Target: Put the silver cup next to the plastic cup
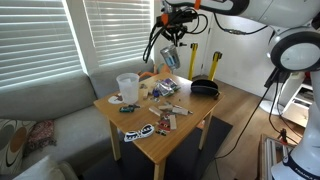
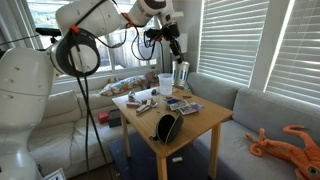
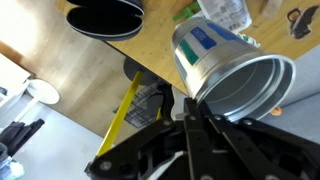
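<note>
My gripper (image 1: 171, 44) is shut on the rim of the silver cup (image 1: 170, 58) and holds it tilted in the air above the far side of the wooden table (image 1: 185, 125). Gripper (image 2: 176, 56) and silver cup (image 2: 181, 74) also show in an exterior view. In the wrist view the silver cup (image 3: 225, 70) fills the upper right, its open mouth facing the camera, with my fingers (image 3: 190, 102) pinching its wall. The translucent plastic cup (image 1: 127, 87) stands upright on the table, below and to the side of the held cup. It also shows in an exterior view (image 2: 166, 82).
A black bowl-like object (image 1: 204, 88) lies near a table edge, as both the exterior view (image 2: 167, 127) and the wrist view (image 3: 105, 17) show. Small clutter and stickers (image 1: 160, 105) cover the tabletop. A grey sofa (image 1: 40, 105) flanks the table. An orange plush (image 2: 285, 140) lies on the cushion.
</note>
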`<state>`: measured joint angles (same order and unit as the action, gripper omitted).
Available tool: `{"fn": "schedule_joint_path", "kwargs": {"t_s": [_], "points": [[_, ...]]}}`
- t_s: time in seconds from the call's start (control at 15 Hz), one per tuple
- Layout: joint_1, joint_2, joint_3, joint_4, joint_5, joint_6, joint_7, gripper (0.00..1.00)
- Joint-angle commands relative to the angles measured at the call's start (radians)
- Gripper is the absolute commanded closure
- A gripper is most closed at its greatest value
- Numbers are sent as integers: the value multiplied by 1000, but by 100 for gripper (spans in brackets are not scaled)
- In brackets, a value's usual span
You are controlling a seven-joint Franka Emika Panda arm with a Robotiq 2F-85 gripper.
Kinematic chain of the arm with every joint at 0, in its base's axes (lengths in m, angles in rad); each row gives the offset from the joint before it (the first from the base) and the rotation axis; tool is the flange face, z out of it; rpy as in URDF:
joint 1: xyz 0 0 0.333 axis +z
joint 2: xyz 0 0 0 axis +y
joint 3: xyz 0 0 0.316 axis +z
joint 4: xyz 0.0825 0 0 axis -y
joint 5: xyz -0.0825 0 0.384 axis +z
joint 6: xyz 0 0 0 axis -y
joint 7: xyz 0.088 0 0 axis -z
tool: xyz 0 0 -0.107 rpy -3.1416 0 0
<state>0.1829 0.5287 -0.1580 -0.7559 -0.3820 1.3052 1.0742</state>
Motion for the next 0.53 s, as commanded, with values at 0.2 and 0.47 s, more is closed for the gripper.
{"fn": "schedule_joint_path", "kwargs": {"t_s": [0.2, 0.47], "points": [[4, 32, 0, 36, -1, 39, 25, 96], [-38, 58, 11, 49, 56, 183, 111, 99]]}}
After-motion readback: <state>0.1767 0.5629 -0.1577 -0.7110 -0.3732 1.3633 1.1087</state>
